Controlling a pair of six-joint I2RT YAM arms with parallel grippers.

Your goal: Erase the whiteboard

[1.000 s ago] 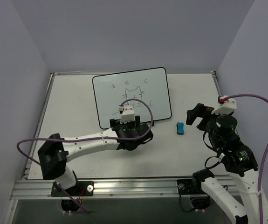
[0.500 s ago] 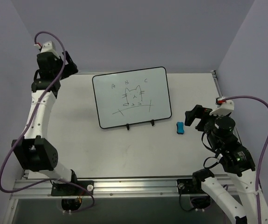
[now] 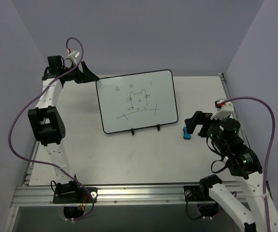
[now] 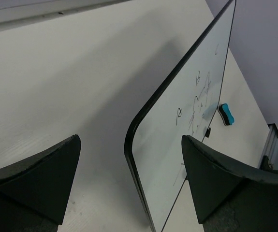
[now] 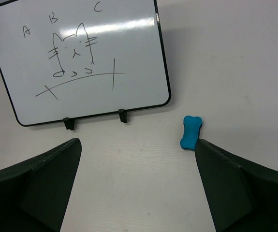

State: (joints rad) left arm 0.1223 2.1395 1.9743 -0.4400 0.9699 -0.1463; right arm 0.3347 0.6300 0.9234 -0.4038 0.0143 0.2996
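Note:
The whiteboard [image 3: 136,101] stands tilted on two small black feet at the middle back of the table, with letters A, B, C and a cat sketch drawn on it. It also shows in the right wrist view [image 5: 85,58] and edge-on in the left wrist view [image 4: 192,111]. My left gripper [image 3: 86,75] is open and empty, raised at the board's upper left corner [image 4: 130,140]. A small blue eraser [image 3: 186,134] lies right of the board [image 5: 191,132] [image 4: 226,113]. My right gripper [image 3: 196,123] is open and empty, high above the table.
Purple walls close in the table on the left, back and right. A metal rail [image 3: 129,193] runs along the near edge, with both arm bases on it. The left arm's purple cable [image 3: 18,121] loops out on the left.
My left arm has pulled back from in front of the board's lower edge and swung up to the far left corner. My right gripper has shifted slightly left, towards the eraser.

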